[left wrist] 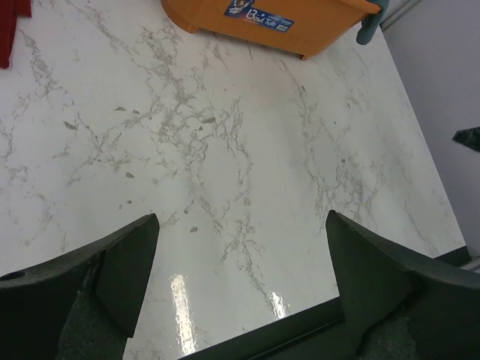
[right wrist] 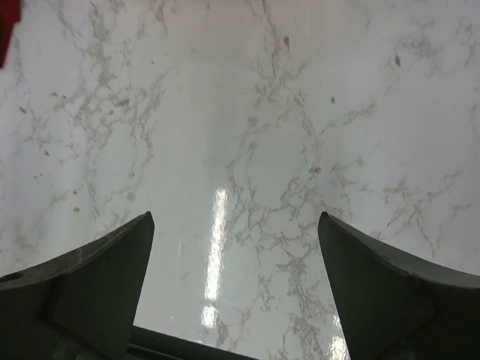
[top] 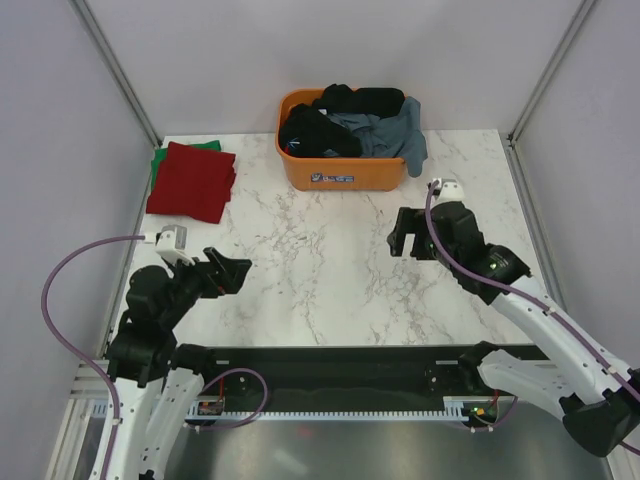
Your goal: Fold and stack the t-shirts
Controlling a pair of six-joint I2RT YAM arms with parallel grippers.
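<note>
A folded dark red t-shirt (top: 192,180) lies on a folded green t-shirt (top: 160,165) at the far left of the marble table (top: 330,280). Black t-shirts (top: 330,125) and a grey-blue t-shirt (top: 395,135) sit bunched in the orange basket (top: 340,170) at the back; the grey-blue one hangs over its right rim. My left gripper (top: 232,272) hovers open over the near left of the table, holding nothing. My right gripper (top: 403,238) is open over the right middle, also holding nothing. In the wrist views, bare marble shows between the left fingers (left wrist: 120,262) and the right fingers (right wrist: 112,270).
The orange basket (left wrist: 270,22) shows at the top of the left wrist view, a red cloth corner (left wrist: 13,30) at its top left. A black rail (top: 340,370) runs along the table's near edge. Grey walls and metal posts close in the table's sides.
</note>
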